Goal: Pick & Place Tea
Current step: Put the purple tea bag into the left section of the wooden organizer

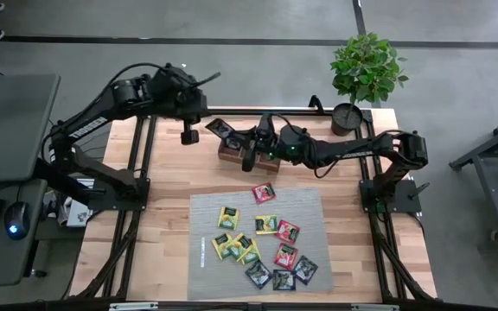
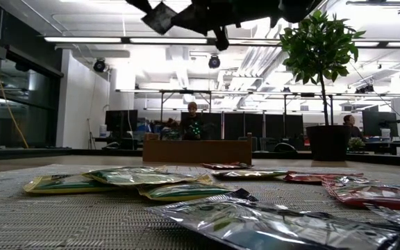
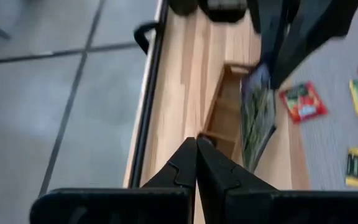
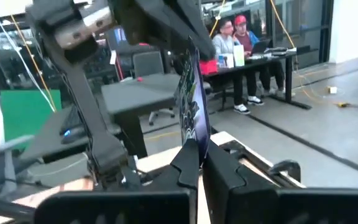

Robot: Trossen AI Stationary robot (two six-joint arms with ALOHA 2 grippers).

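Note:
My right arm reaches from the table's right, and its gripper (image 1: 234,136) is shut on a dark tea sachet (image 1: 218,129) held over the brown wooden tray (image 1: 229,156) at the far middle of the table. The sachet also shows high up in the low view (image 2: 160,17). My left gripper (image 1: 188,135) hangs shut and empty just left of the tray; its fingers (image 3: 196,152) point past the tray (image 3: 224,106). Several black, yellow-green and red-pink sachets (image 1: 262,242) lie flat on the grey mat (image 1: 309,203). My right gripper pinches the dark sachet between its two fingers at one edge (image 4: 194,144). The rest of the sachet (image 4: 190,93) sticks out beyond the fingertips, edge-on to the wrist camera. The fingers come roughly level from the table's right. The sachet is lifted clear, above the tray's left end.
A potted plant (image 1: 366,69) stands at the far right corner of the table. Bare wood lies left of the mat and tray (image 1: 167,216). A desk with keyboard and mouse (image 1: 7,216) stands beyond the left edge. People sit at desks in the room behind (image 4: 235,37).

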